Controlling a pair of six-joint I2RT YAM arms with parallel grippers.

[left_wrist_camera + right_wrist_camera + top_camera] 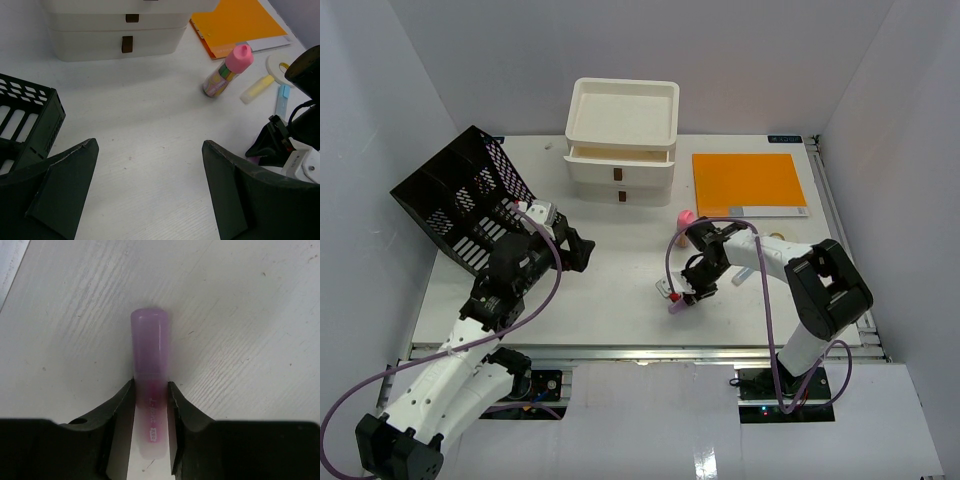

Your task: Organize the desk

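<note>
White walls box in the desk (620, 320), which fills the middle of the top view with its metal rail along the lower edge. Upper left: black mesh rack (460, 200), tipped at an angle on the desk. Just right of it is the left gripper (572, 250), jaws wide and holding nothing. Its wrist view shows only bare desk between the fingers (65, 185), with a rack corner at the left edge. Top centre: white drawer box (622, 140) with brown handles, against the back wall. Below it and a little right of centre is the right gripper (678, 297), pointed down at the desk. Its jaws are narrow and clamped on a purple highlighter (148, 345) — both fingers (120, 410) touch the barrel, cap sticking out past the tips. It is not lifted off the desk. A pink-capped tube (227, 70) sits near the drawer box's right side. Right of that in the left wrist view: yellow highlighter (257, 88), blue highlighter (282, 99), tape roll (280, 62) — close together. Upper right: orange folder (748, 183), flat on the desk.
</note>
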